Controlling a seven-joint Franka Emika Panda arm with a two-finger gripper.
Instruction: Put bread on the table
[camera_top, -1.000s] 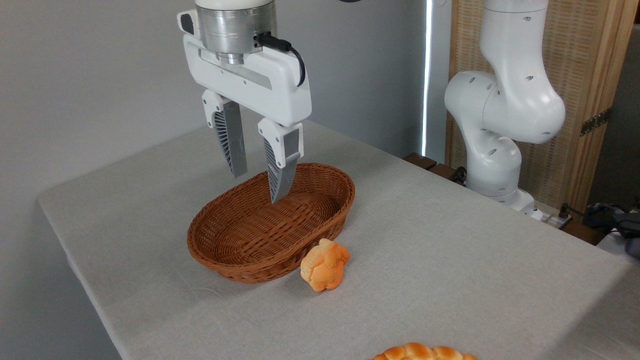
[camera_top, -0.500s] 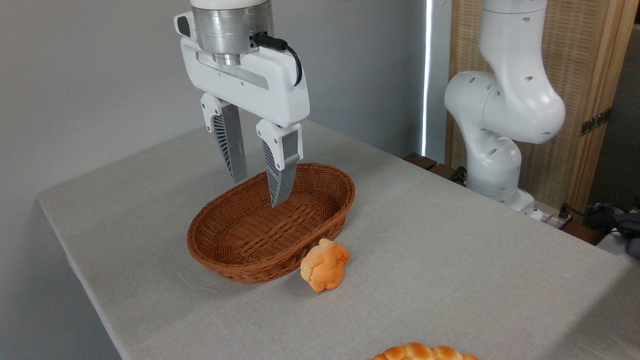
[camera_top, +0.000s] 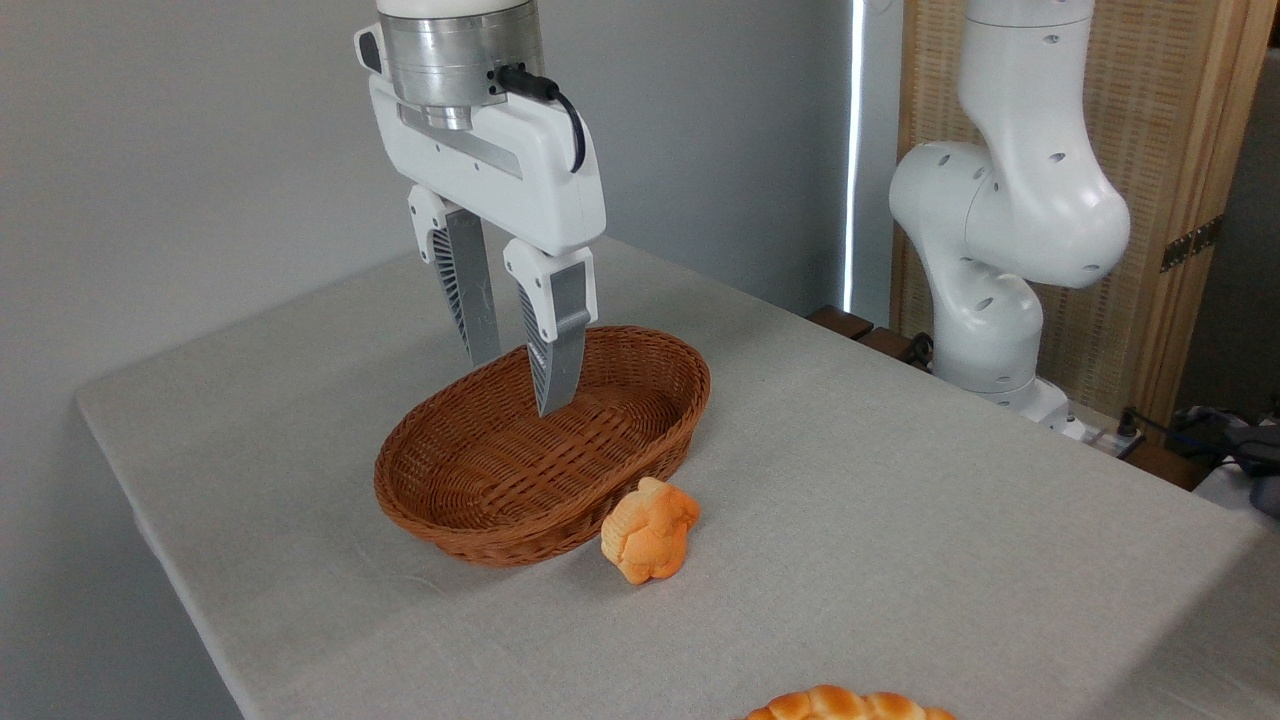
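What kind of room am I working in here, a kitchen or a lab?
Most likely a lab or test room, not a kitchen: the arm's base is mounted beside a cloth-covered table, the wall behind is bare grey, and a woven screen and loose cables stand at right.

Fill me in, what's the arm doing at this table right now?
The gripper hangs open and empty over the wicker basket, which has nothing in it. The braided bread lies on the table at the bottom edge of the picture, only partly in view. A small orange bun sits on the cloth just beside the basket's front rim. Nothing is being held, so the loaf looks to be already out on the table.
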